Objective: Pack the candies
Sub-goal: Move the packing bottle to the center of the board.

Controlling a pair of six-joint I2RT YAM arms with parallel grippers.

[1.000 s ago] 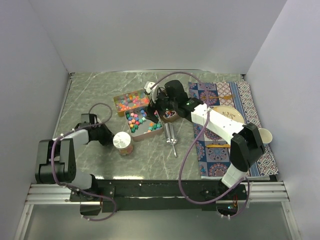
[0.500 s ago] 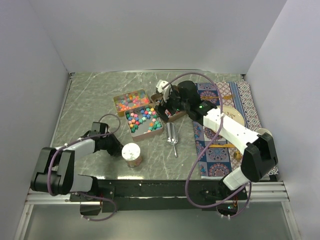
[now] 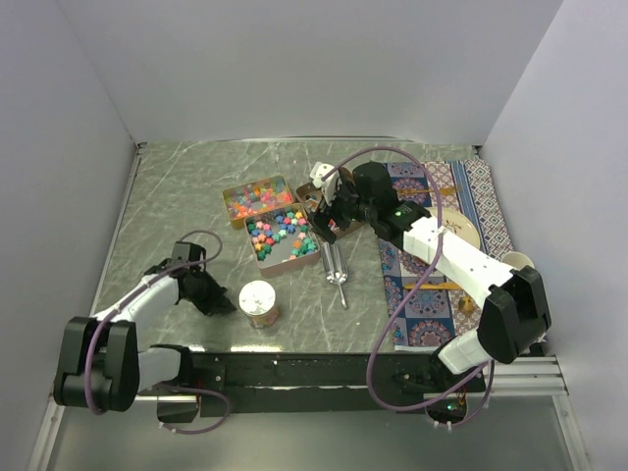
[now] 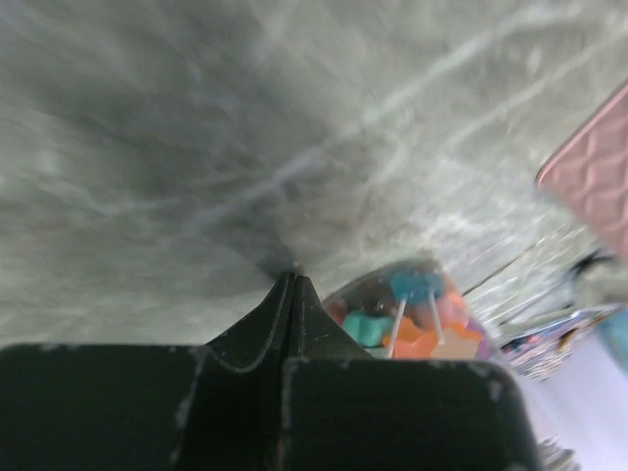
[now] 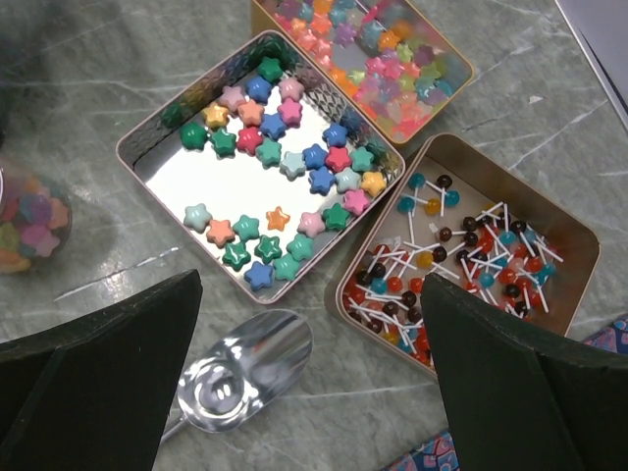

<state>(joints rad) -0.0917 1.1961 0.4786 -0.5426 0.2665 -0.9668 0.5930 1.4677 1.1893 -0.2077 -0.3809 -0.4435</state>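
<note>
Near the table's front, a jar point(image 3: 261, 312) holds some candies point(image 5: 294, 162); most fill tins point(image 5: 196, 182). Left jaws clenched empty, right jaws spread.

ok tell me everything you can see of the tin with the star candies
The star-candy tin is a shallow rectangular metal box, rounded corners, pinkish rim, mirror-bright floor, no lid. It sits flat on the marbled table, diagonal in the right wrist view. Its star candies in blue, green, pink, orange lie one layer deep over half the floor; the rest is bare. The lollipop tin crowds one corner; contact unclear.
</note>
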